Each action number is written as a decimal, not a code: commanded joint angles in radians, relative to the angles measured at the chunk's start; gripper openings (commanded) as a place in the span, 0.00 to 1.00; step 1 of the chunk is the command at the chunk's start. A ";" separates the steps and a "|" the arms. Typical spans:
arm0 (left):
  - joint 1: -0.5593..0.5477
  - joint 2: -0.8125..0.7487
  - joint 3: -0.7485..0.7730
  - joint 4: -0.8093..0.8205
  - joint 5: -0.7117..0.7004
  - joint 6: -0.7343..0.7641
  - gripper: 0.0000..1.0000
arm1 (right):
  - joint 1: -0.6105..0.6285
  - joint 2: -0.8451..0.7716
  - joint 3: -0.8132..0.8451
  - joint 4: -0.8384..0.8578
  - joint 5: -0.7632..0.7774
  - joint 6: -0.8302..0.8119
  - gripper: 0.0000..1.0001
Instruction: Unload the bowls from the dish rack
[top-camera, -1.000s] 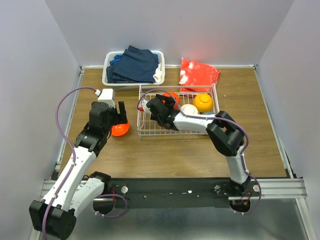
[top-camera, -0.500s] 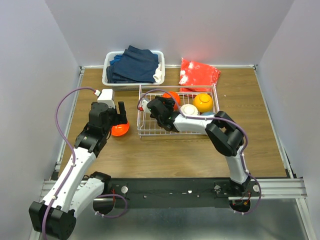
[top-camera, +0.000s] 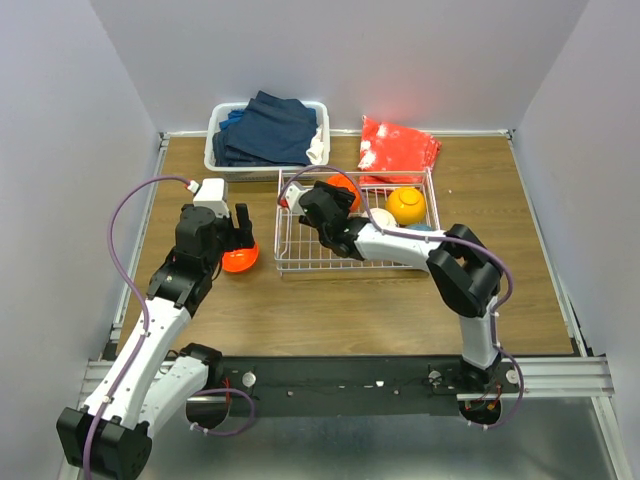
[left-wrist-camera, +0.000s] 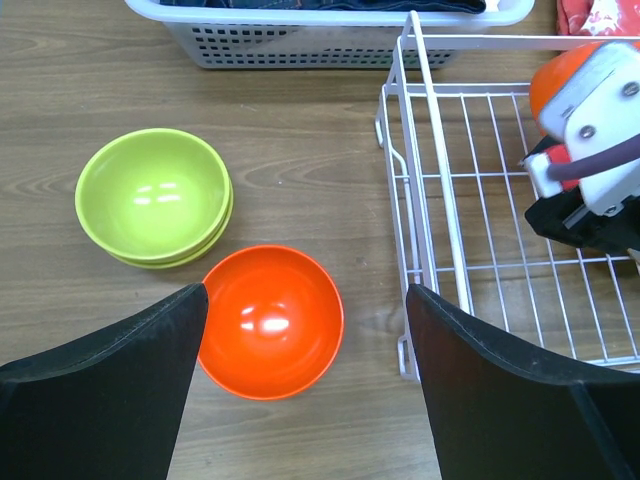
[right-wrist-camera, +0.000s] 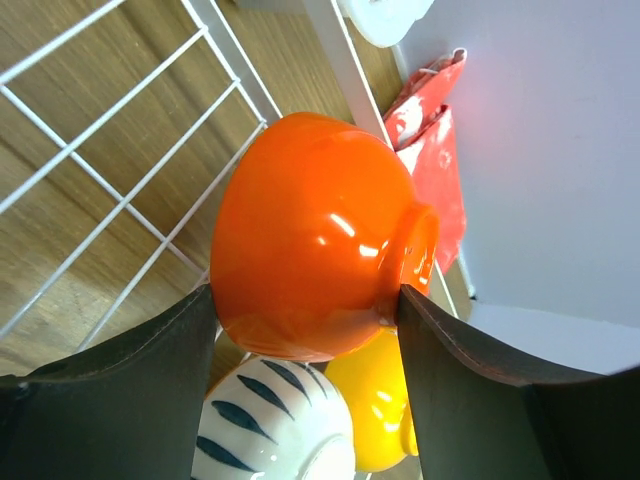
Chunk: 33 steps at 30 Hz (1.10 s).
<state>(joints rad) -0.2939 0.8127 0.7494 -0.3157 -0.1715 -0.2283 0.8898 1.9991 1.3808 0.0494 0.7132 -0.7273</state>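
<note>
The white wire dish rack (top-camera: 296, 266) stands mid-table. In it lie a red-orange bowl (top-camera: 345, 187), a white bowl with dark stripes (top-camera: 378, 217), a yellow-orange bowl (top-camera: 406, 205) and a sliver of a teal bowl (top-camera: 418, 228). My right gripper (top-camera: 325, 205) is closed on the red-orange bowl inside the rack, which is on its side. My left gripper (left-wrist-camera: 305, 290) is open and empty above a second red-orange bowl (left-wrist-camera: 268, 320) on the table left of the rack. Two stacked lime green bowls (left-wrist-camera: 155, 195) sit beside it.
A white plastic tub of dark blue clothes (top-camera: 268, 135) stands at the back left, just behind the rack. A red bag (top-camera: 398, 148) lies at the back, right of the tub. The rack's left wall (left-wrist-camera: 428, 200) is close to the table bowls.
My right gripper has closed on the red-orange bowl and risen a little. The left arm has barely moved.
</note>
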 joint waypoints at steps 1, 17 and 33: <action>0.007 -0.018 -0.012 0.020 0.024 0.001 0.89 | -0.002 -0.091 0.053 -0.045 -0.076 0.121 0.48; 0.007 -0.023 -0.019 0.059 0.170 0.001 0.89 | -0.074 -0.335 -0.028 -0.119 -0.423 0.620 0.47; 0.006 0.074 -0.010 0.262 0.400 -0.218 0.90 | -0.242 -0.634 -0.322 0.153 -0.896 1.081 0.47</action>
<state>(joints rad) -0.2939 0.8516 0.7387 -0.1795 0.1341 -0.3286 0.6598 1.4475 1.1122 0.0498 -0.0074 0.1989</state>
